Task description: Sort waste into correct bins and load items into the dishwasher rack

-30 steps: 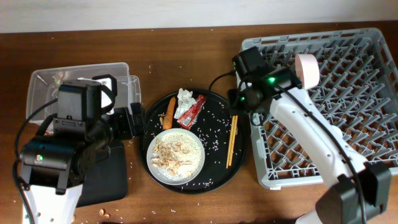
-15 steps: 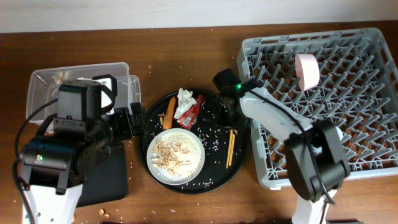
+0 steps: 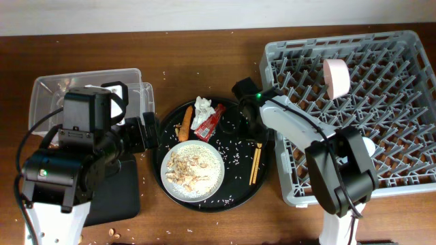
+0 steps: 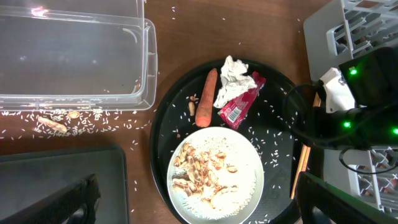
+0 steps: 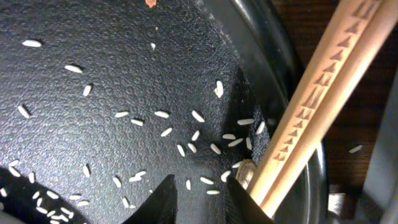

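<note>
Chopsticks (image 3: 255,163) in focus: the pair lies side by side along the right edge of the round black tray (image 3: 235,182), running nearly straight up and down in the overhead view, and the close-up shows a carved triangle pattern on them. Right over their upper end is the right claw (image 5: 200,200). Its fingertips (image 5: 163,198) are parted a little, with only rice grains (image 5: 186,149) and tray floor in the gap. The sticks sit just outside one tip, and I can't tell whether they touch.

On the same tray, the plate (image 3: 217,175) carries the peanut shells (image 3: 189,167). Above it the carrot piece (image 3: 185,122) lies just beside the tissue (image 3: 202,106) and red wrapper (image 3: 212,119).

To the right, hard against the tray, is the dishwasher rack (image 3: 409,102), with the bowl (image 3: 336,76) standing on edge among the pegs.

To the left, the left claw (image 3: 142,133) hangs at the tray's left rim, fingers spread wide and empty. Behind it on the table (image 3: 204,54) are the clear tub (image 3: 48,88) and the shallow black tray (image 3: 116,194).
</note>
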